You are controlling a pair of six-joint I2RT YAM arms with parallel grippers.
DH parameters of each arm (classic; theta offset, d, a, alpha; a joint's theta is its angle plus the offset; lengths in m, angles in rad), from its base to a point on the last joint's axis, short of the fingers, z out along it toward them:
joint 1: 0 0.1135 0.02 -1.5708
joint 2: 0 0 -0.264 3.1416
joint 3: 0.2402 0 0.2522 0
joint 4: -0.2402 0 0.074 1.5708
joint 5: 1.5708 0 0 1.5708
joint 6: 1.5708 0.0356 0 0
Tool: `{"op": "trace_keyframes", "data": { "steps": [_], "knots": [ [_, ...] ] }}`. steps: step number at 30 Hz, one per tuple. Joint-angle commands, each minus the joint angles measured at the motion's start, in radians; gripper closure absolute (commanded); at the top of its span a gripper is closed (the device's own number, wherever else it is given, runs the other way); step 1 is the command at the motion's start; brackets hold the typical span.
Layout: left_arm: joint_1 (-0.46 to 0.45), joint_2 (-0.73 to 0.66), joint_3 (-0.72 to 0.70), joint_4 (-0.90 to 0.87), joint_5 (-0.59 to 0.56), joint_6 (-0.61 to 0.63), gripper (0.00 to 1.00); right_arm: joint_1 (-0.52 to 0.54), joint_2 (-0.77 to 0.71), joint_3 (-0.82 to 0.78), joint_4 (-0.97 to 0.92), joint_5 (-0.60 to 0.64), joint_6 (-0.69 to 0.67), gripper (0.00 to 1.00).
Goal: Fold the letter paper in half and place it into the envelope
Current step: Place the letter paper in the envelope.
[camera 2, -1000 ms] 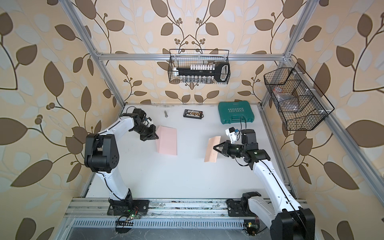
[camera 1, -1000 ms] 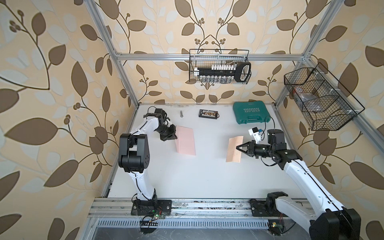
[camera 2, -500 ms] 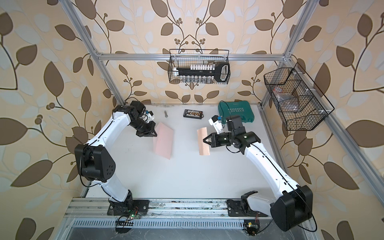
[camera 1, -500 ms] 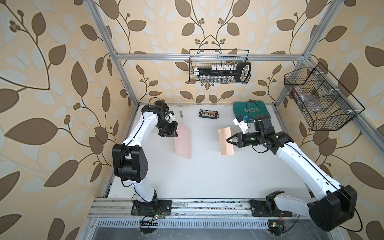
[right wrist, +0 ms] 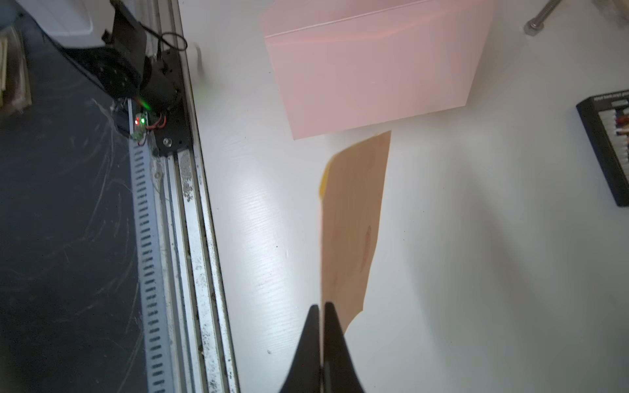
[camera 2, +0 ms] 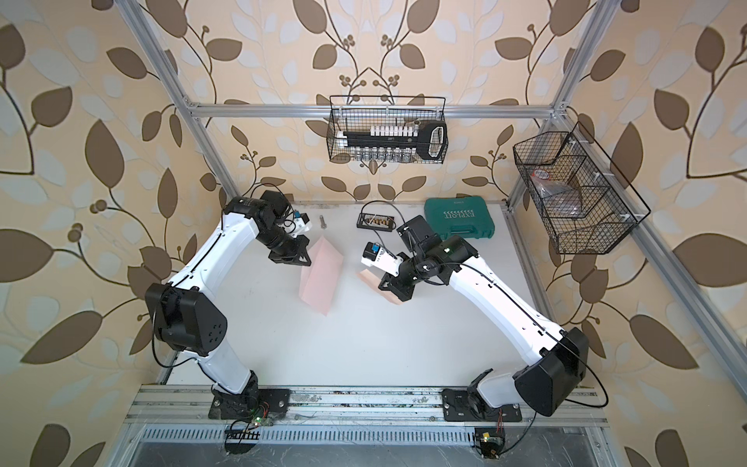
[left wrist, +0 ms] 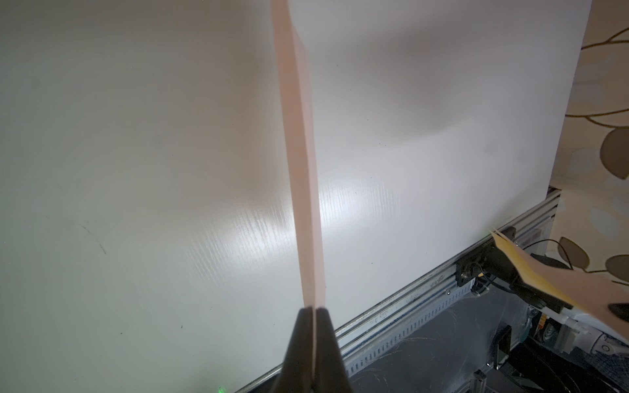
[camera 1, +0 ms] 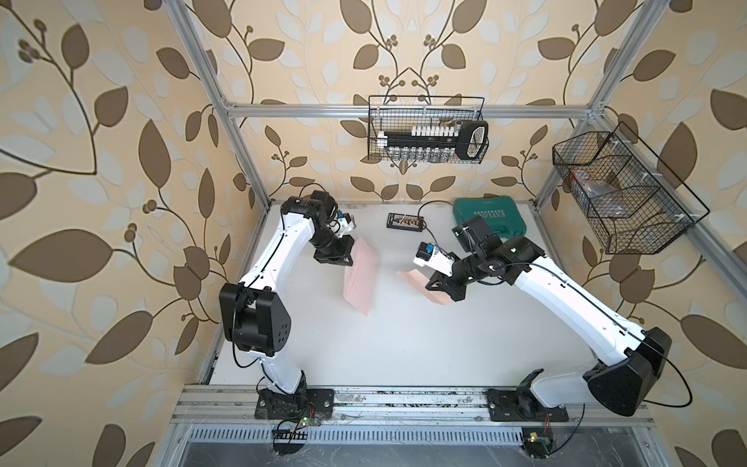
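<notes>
left pincer [left wrist: 315, 310] clamped on the pink envelope [left wrist: 301, 170] held over the counter [left wrist: 136, 170]; right pincer [right wrist: 321, 306] clamped on the letter paper [right wrist: 354, 221], seemingly folded, near the envelope

envelope [camera 1: 361, 277]: lifted off the table [camera 1: 404, 343], tilted on edge
left claw [camera 1: 349, 262]: at the envelope's back left corner, pinching it
letter [camera 1: 412, 277]: just right of the envelope, apart from it, also off the table
right claw [camera 1: 429, 286]: right of the envelope, clamped on the letter's right part
bolt [camera 2: 322, 221]: on the table, just behind the envelope
tray [camera 1: 405, 221]: on the table, behind and right of the envelope
case [camera 1: 489, 216]: farther right than the tray, behind the envelope, at the table's back edge
back basket [camera 1: 428, 129]: on the wall behind the envelope, higher up
side basket [camera 1: 622, 190]: on the wall far right of the envelope
rail [camera 1: 404, 398]: well in front of the envelope, along the table's front edge
</notes>
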Motion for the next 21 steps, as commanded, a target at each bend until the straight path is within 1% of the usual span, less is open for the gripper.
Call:
{"op": "trace_keyframes", "data": {
  "steps": [1,6,8,10,15,18,21],
  "knots": [
    [-0.035,0.001,0.037,-0.058,0.014,0.055,1.0,0.072,-0.026,-0.035,-0.078,0.133,-0.293,1.0],
    [-0.093,0.032,0.051,-0.074,0.056,0.088,1.0,0.166,0.025,-0.024,-0.169,0.257,-0.493,1.0],
    [-0.123,0.047,0.059,-0.084,0.067,0.1,1.0,0.198,0.037,-0.023,-0.159,0.304,-0.54,1.0],
    [-0.154,0.059,0.062,-0.091,0.079,0.111,1.0,0.222,0.046,-0.012,-0.15,0.324,-0.572,1.0],
    [-0.22,0.079,0.057,-0.102,0.109,0.136,1.0,0.265,0.07,0.007,-0.131,0.316,-0.624,1.0],
    [-0.265,0.09,0.061,-0.111,0.127,0.147,1.0,0.284,0.076,0.014,-0.105,0.278,-0.646,1.0],
    [-0.295,0.097,0.06,-0.122,0.155,0.159,1.0,0.307,0.079,0.018,-0.064,0.265,-0.663,1.0]
  ]
}}
